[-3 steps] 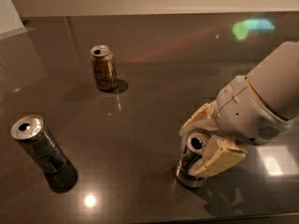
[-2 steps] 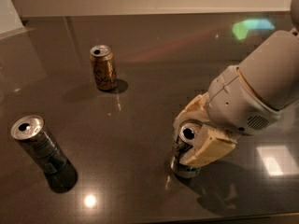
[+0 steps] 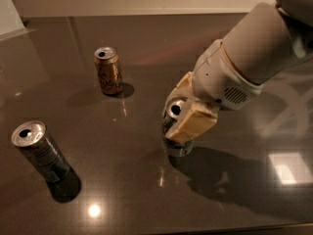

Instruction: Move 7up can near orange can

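- End effector (image 3: 177,125) sits low over the middle of the worktop (image 3: 146,195), reaching in from the upper right on a thick white arm (image 3: 254,48)
- Its cream-coloured fingers (image 3: 196,122) are closed around the 7up can (image 3: 175,108), one on the near-right side and the other on the far side, pinching the can between them
- The 7up can stands roughly upright in that grip, with its silver top and drinking hole showing between the fingers and its base showing below them
- Whether the base touches the worktop or hangs just above it, I cannot tell; a dark shadow spreads from under it towards the right
- The orange can (image 3: 108,71) stands upright towards the far left of the worktop, well apart from the 7up can, with bare dark surface between them
- A taller, slimmer dark grey can (image 3: 41,152) stands at the near left, its silver top towards the camera, well apart from both other cans
- The worktop is dark and glossy; it carries a small bright spot of light near the front edge and a pale square reflection at the right
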Action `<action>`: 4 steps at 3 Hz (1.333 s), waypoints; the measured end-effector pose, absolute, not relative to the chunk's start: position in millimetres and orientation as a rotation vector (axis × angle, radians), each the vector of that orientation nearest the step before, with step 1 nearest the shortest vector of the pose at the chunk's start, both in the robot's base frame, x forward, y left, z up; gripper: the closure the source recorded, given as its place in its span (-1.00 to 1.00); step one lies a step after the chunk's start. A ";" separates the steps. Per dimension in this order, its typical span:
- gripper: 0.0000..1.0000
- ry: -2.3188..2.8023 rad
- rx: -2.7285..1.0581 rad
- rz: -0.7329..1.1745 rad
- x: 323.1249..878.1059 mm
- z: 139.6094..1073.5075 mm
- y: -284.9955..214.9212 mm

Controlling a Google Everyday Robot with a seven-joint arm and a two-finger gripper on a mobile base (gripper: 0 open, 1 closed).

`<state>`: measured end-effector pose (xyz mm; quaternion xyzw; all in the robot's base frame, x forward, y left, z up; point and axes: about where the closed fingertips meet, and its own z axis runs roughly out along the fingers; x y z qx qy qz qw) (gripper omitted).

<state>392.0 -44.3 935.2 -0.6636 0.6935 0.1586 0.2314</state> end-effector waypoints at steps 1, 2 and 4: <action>1.00 1.952 -1.702 0.381 446.0 950.9 -21.6; 1.00 2.018 -1.615 0.374 508.7 941.9 -3.9; 1.00 2.120 -1.556 0.355 574.4 919.2 10.6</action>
